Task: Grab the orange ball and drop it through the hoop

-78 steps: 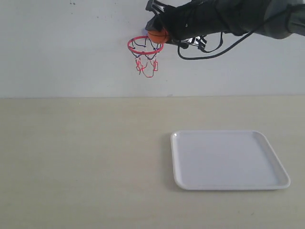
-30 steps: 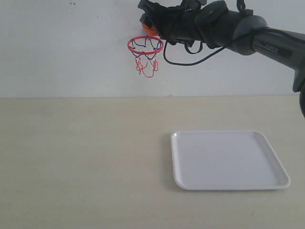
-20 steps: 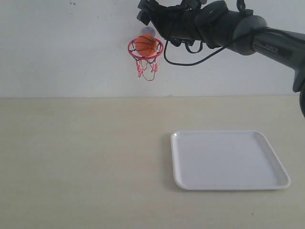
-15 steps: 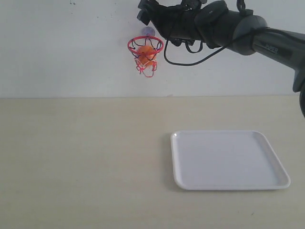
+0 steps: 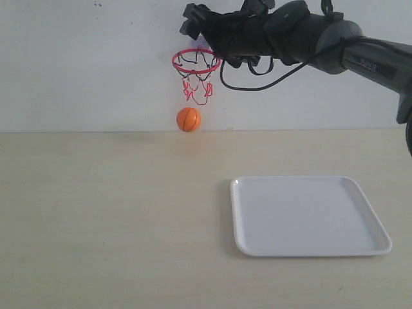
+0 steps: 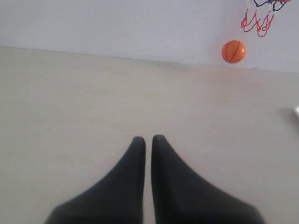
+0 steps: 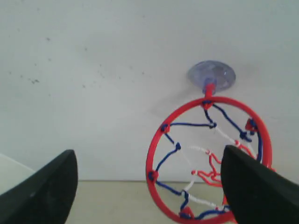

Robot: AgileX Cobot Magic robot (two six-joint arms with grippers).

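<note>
Jaws of the right gripper (image 5: 193,19) stand wide apart and hold nothing; in the right wrist view the two dark fingers (image 7: 46,186) frame the hoop (image 7: 209,99) from either side without touching it. Jaws of the left gripper (image 6: 148,140) are drawn together to a thin slit, with nothing between them, low over the table (image 5: 116,212). The orange ball (image 5: 188,120) is a small, round orange sphere with thin black seam lines, much smaller than the white tray (image 5: 309,215). It sits directly below the hanging net, apart from it, and is seen against the white wall (image 5: 84,64). In the left wrist view a strip of wall shows beneath the ball (image 6: 233,51), so it is not touching the table surface. The hoop (image 5: 196,71) has a red ring rim, a net of red, dark blue and white cords, and a translucent suction cup (image 7: 211,74) pressed to the wall. The right gripper is just above and beside the rim in the exterior view. The tray lies flat on the table, well apart from the ball, on the right side. Count: one ball, one hoop, one tray, two grippers.
</note>
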